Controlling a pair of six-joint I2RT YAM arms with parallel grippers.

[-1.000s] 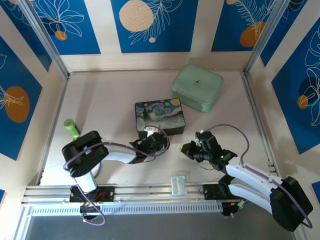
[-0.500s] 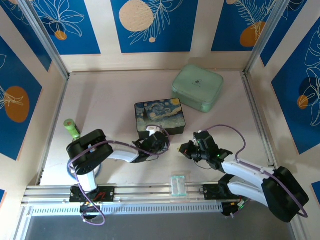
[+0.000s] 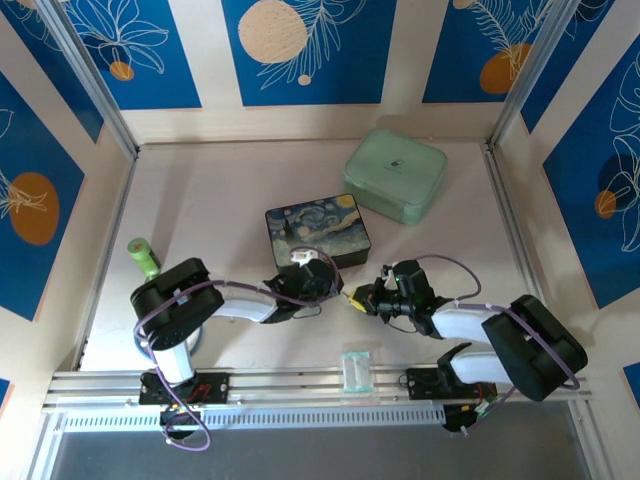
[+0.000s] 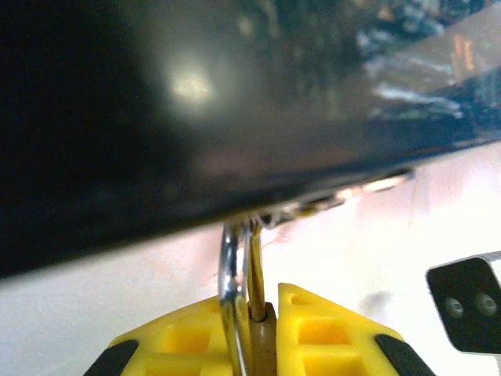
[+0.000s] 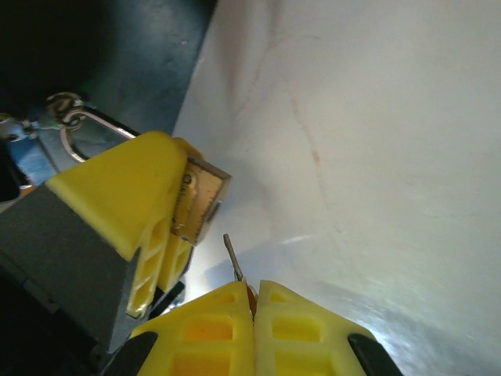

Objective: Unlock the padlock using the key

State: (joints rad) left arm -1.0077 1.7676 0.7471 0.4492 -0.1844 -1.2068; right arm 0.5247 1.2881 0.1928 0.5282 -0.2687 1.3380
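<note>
The brass padlock (image 4: 266, 345) is pinched between the yellow fingers of my left gripper (image 4: 264, 313), which is shut on its body. Its silver shackle (image 4: 232, 266) runs up through the latch (image 4: 344, 194) on the painted box (image 3: 318, 230). In the right wrist view the padlock (image 5: 200, 202) shows its bottom face, held by the left gripper's fingers (image 5: 129, 196). My right gripper (image 5: 254, 294) is shut on the thin silver key (image 5: 232, 257), whose tip points up just short of the padlock. In the top view the left gripper (image 3: 318, 283) and right gripper (image 3: 362, 298) almost meet in front of the box.
A mint-green case (image 3: 395, 175) lies behind the box at the back right. A green cylinder (image 3: 144, 257) stands at the left. A clear plastic packet (image 3: 356, 368) rests near the front rail. Blue patterned walls enclose the table.
The right gripper has moved left with the key, closing in on the left gripper. The painted box has shifted slightly to the left.
</note>
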